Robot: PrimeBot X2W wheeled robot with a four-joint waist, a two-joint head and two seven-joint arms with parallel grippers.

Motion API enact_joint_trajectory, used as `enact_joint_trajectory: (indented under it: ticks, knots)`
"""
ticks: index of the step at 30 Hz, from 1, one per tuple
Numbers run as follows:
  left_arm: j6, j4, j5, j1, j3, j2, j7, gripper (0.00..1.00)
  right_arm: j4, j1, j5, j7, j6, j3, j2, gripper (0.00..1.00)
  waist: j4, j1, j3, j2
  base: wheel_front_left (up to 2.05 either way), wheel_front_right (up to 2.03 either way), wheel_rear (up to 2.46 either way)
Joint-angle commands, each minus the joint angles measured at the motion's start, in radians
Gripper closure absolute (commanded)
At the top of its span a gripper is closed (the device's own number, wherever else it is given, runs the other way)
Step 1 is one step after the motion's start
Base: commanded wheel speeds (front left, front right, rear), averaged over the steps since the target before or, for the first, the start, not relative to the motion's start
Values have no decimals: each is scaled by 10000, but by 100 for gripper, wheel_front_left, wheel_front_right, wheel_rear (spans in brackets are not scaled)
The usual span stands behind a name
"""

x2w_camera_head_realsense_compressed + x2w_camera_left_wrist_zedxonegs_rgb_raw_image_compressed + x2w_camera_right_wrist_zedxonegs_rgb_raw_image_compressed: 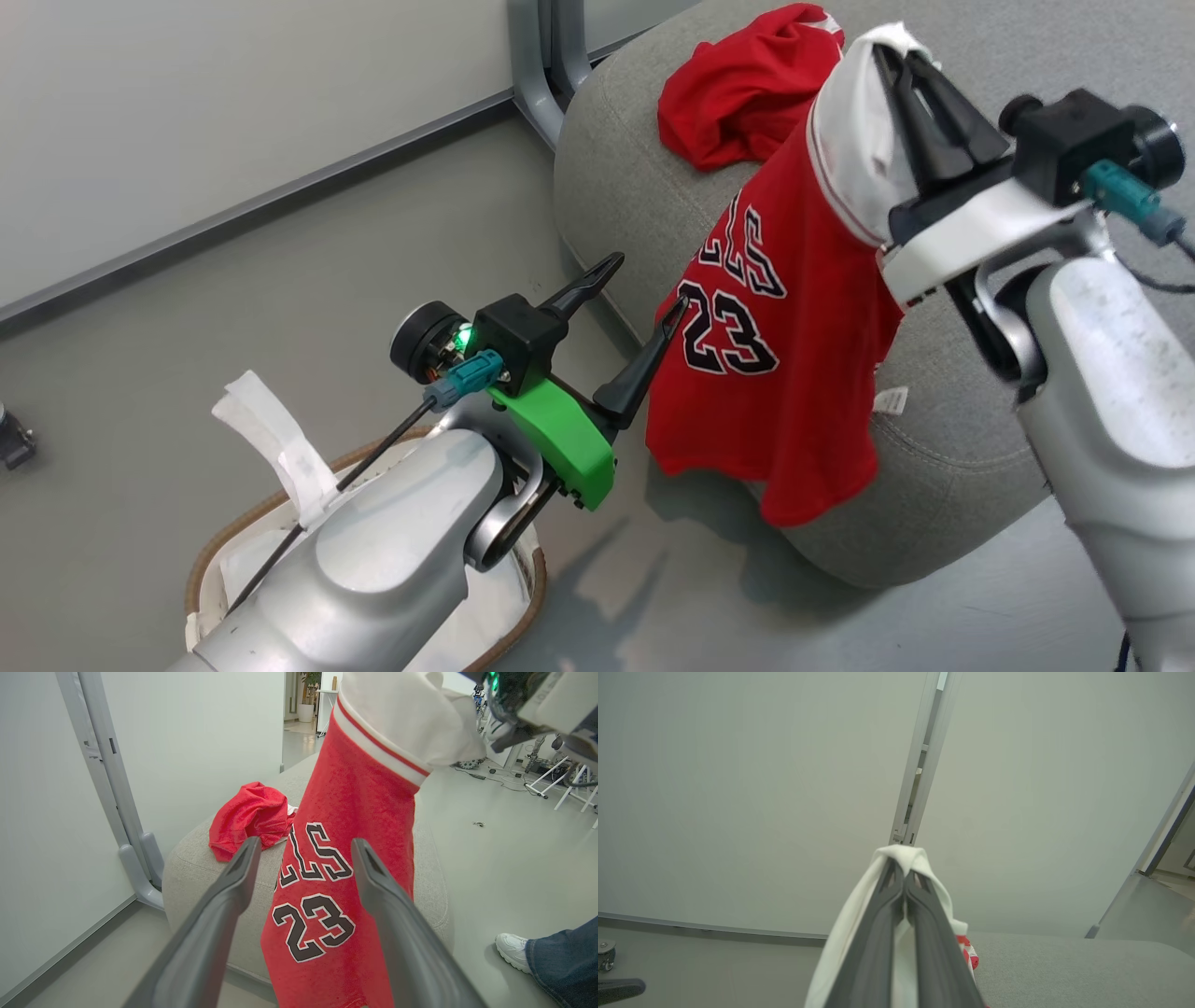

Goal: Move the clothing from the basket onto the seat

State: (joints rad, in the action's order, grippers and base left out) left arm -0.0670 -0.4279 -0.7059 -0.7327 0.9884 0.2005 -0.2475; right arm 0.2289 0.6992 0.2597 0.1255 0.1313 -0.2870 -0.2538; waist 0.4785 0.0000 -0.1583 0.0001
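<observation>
The red "BULLS 23" jersey [775, 373] hangs by its white trim from my right gripper [898, 58], which is shut on it above the grey seat [943, 467]. Its lower part drapes over the seat's front edge. In the right wrist view, white fabric wraps the closed fingers [920, 933]. A second red garment [742, 84] lies crumpled on the seat's far side. My left gripper [648, 282] is open, empty, just left of the jersey, its fingers [224, 896] framing the lettering [317, 924]. The basket [201, 560] sits on the floor under my left arm, mostly hidden.
A grey metal frame post [537, 65] stands against the wall behind the seat. A person's white shoe [514, 949] and a jeans leg [565, 966] stand on the floor right of the seat. A small dark wheeled object [14, 439] sits at the far left.
</observation>
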Motion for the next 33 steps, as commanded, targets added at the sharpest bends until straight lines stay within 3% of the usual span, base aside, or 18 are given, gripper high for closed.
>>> enact_joint_trajectory:
  ticks: [1,9,18,22,27,33]
  knots:
    - [24,-2,101,-167,23,63,17,0,125,518,84,-76,-11,-1,-192,100,-268,0,-327,-1,0,0,0]
    - [261,250,332,-358,93,170,82,0,876,3593,301,-981,-11,238,-1372,100,-1068,0,-1203,-1,0,0,0]
    - [525,1146,927,-912,322,373,289,0,2281,7513,174,-2135,-12,876,-3512,100,-2275,0,-2568,-1,0,0,0]
    - [679,1628,1152,-1163,313,536,404,0,2702,8584,-158,-2276,-11,1191,-4104,100,-2653,0,-3112,-1,0,0,0]
    - [772,2103,1299,-1424,345,619,565,0,3642,8633,-268,-2102,-11,1844,-4497,100,-2996,0,-3745,-1,0,0,0]
    - [788,2463,1440,-1653,496,716,852,0,5238,7377,-616,-1315,-11,2955,-4299,100,-3280,0,-4410,-1,0,0,0]
